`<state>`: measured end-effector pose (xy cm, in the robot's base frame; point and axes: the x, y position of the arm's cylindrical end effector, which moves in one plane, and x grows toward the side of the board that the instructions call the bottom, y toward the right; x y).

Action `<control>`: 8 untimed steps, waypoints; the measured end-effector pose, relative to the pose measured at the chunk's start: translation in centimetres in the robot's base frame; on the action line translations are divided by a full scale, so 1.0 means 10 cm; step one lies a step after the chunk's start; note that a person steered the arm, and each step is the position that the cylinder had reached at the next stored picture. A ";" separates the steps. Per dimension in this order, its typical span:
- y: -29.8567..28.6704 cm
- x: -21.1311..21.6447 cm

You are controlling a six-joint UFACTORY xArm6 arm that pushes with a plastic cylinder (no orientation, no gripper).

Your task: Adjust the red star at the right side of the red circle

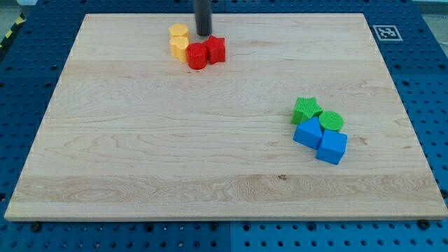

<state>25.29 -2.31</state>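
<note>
Table (210, 161): pale wood on blue pegboard | tool: bare rod, no jaws; my tip (204, 34) just behind red star (216, 50) | red star touching red circle (197, 56), its right, upper centre | yellow blocks (179, 42) left.

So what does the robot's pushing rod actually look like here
It is a plain, straight, dark grey to black cylinder, smooth and matte, entering from the view's top. No cables, markings or jaws show. My tip ends flat, just behind the red star and red circle.
</note>
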 end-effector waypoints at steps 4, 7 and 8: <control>0.35 0.92; 0.14 1.23; 0.14 1.18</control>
<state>37.06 -0.93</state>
